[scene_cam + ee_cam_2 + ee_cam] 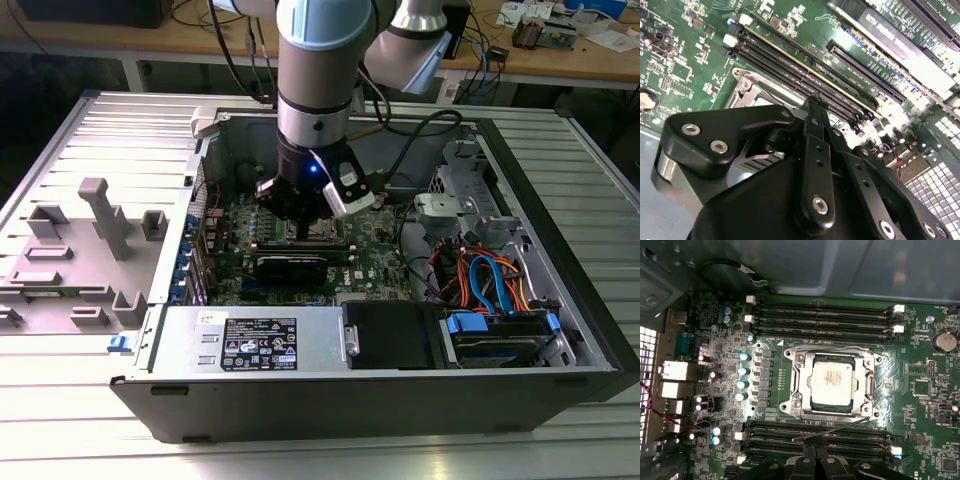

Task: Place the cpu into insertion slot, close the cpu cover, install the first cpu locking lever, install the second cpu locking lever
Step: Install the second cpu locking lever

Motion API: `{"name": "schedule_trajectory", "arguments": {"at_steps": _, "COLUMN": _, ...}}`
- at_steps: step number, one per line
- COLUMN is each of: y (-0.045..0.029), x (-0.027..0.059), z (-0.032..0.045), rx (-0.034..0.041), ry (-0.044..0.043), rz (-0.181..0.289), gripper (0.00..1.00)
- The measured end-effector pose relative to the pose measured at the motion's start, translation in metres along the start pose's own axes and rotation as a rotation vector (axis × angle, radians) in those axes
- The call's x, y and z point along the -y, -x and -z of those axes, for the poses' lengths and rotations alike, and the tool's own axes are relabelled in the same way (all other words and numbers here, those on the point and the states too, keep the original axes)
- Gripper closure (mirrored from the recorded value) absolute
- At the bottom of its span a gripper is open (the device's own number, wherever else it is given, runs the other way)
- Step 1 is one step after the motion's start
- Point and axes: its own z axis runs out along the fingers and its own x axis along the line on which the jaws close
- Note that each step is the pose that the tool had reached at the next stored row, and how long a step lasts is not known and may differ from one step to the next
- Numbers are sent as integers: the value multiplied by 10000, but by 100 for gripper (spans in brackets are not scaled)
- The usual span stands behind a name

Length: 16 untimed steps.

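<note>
Exterior view, from its left across: grey plastic holders point(95, 235) sit on the table beside the open PC case point(560, 240). Near the middle, the gripper point(300, 222) is down low over the motherboard point(375, 262).

In the first wrist view the cpu point(832, 382) already sits in the insertion slot point(832, 409), and the cpu cover point(797, 385) looks folded down around it. What matters is the thin locking lever point(832, 429). It lies slightly slanted, its long axis roughly along the memory slots point(820, 320), between the socket and the gripper point(813, 452). Looks unlatched to me.

The fingertips sit just beside it, pinched together. I can't see them gripping anything.
</note>
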Motion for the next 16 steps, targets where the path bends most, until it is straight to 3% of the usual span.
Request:
{"name": "schedule_trajectory", "arguments": {"at_steps": 2, "y": 14, "x": 2, "z": 7, "rx": -7, "ry": -46, "rz": -2, "gripper": 89}}
{"name": "schedule_trajectory", "arguments": {"at_steps": 6, "y": 15, "x": -2, "z": 39, "rx": -57, "ry": -33, "rz": -4, "gripper": 89}}
{"name": "schedule_trajectory", "arguments": {"at_steps": 9, "y": 14, "x": -1, "z": 40, "rx": -64, "ry": 181, "rz": 1, "gripper": 89}}
{"name": "schedule_trajectory", "arguments": {"at_steps": 10, "y": 11, "x": -2, "z": 40, "rx": -62, "ry": 217, "rz": 1, "gripper": 89}}
{"name": "schedule_trajectory", "arguments": {"at_steps": 16, "y": -65, "x": -2, "z": -23, "rx": -59, "ry": 268, "rz": 4, "gripper": 89}}
